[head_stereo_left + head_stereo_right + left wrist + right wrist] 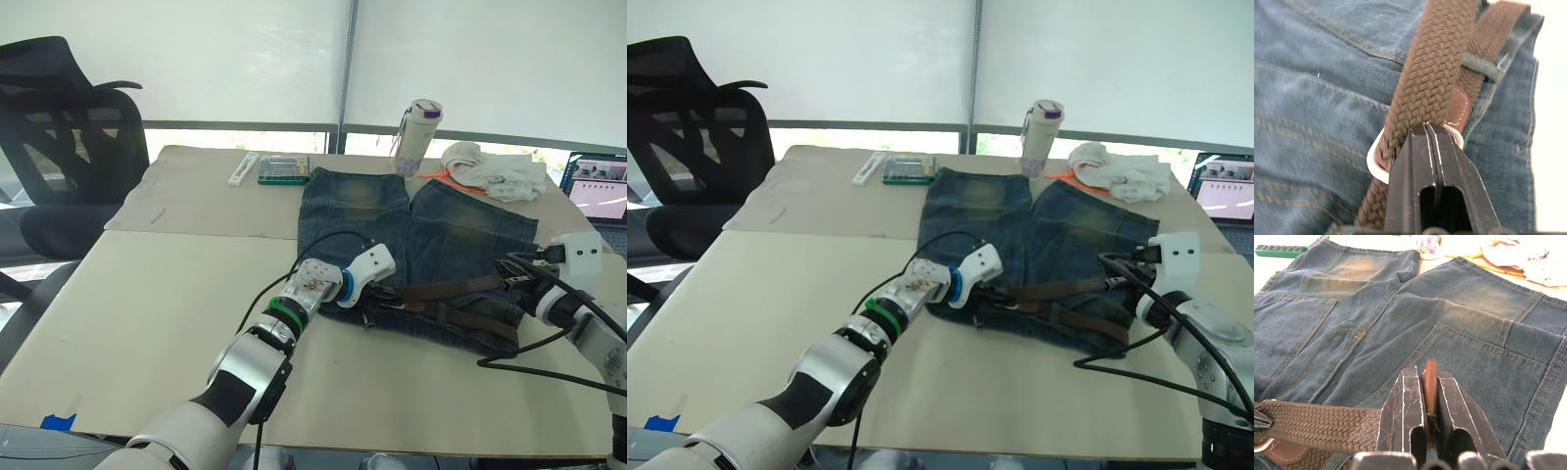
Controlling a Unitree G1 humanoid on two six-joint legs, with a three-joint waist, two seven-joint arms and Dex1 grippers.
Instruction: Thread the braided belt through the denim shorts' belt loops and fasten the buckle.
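Two pincers work the same belt (446,290) from opposite ends of the waistband. The shorts (431,225) lie flat on the surface (147,323), waistband toward the robot, so both arms reach it without crossing.

At the left pincer (1426,128), the fingers are pressed together with no gap between them, their tips resting on the buckle (1376,164), a pale ring just under the braid. Whether they pinch anything I cannot tell; they look shut and pressing down, likely pinning the buckle so it does not slide while the other end is drawn. Just ahead of these tips the strap runs doubled, one length over the other, and the under length passes beneath a loop (1481,66) at the waistband's edge, so at least one loop is threaded. A tan leather tab sits beside the tips.

The right pincer (1429,382) is clamped on the belt's thin free end, which stands on edge between the two fingers. To one side of it the broad braid lies across the denim. Holding the tip edge-on probably keeps it stiff enough to steer.

The buckle does not look fastened yet; drawing the free end further through it seems the step in hand.
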